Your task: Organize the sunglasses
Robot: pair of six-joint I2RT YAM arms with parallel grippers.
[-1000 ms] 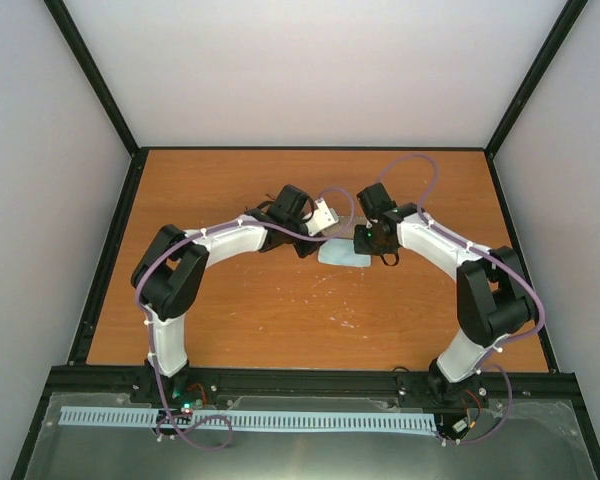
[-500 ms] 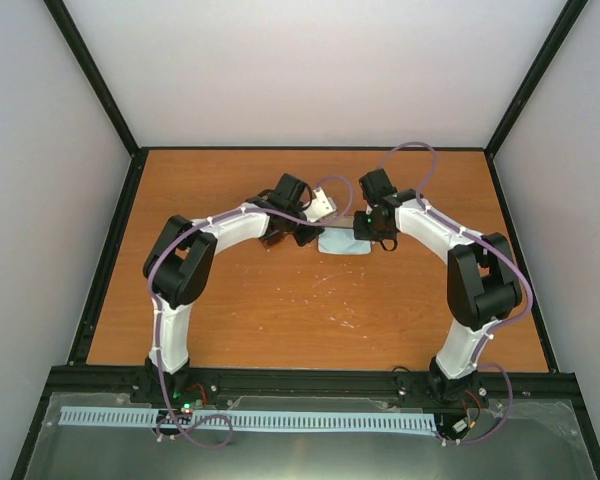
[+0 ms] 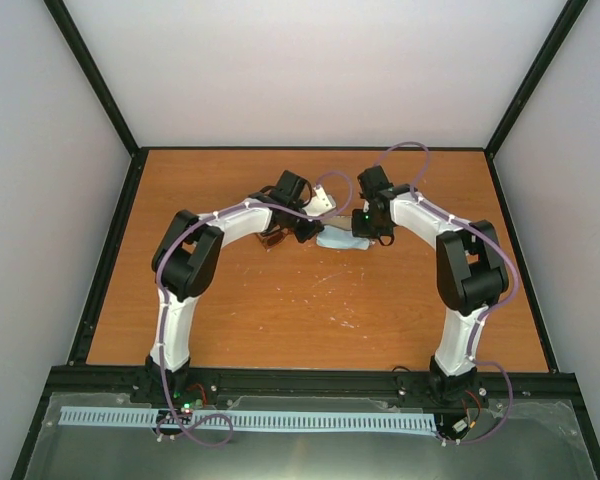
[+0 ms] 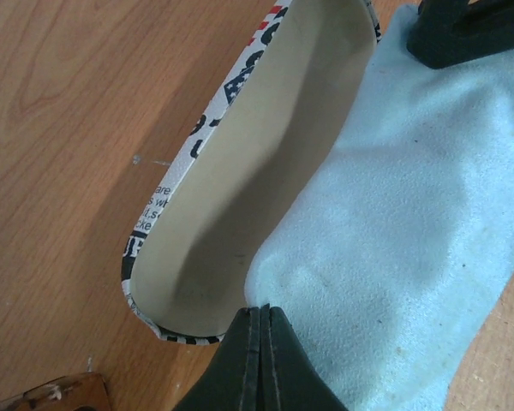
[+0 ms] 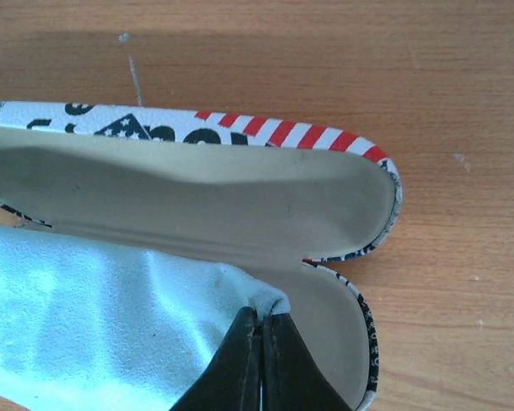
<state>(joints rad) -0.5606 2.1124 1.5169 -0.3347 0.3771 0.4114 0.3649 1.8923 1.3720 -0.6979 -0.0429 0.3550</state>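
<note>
The open flag-patterned case (image 4: 240,163) lies on the table with its beige lining up; it also shows in the right wrist view (image 5: 206,193) and the top view (image 3: 325,200). The light blue cloth (image 4: 411,223) hangs between both grippers, partly over the case's lower half (image 5: 103,317). My left gripper (image 4: 261,310) is shut on one corner of the cloth. My right gripper (image 5: 259,315) is shut on another corner, just inside the case's right end. The sunglasses (image 3: 271,240) lie on the table by my left arm, and a reddish-brown bit of them shows in the left wrist view (image 4: 51,396).
The wooden table (image 3: 280,310) has black rails along its edges and grey walls around it. Both arms arch toward the far middle of the table, their grippers close together (image 3: 337,236).
Both arms have stretched farther toward the back of the table, carrying the cloth with them toward the open case. Both grippers stay shut on the cloth.
</note>
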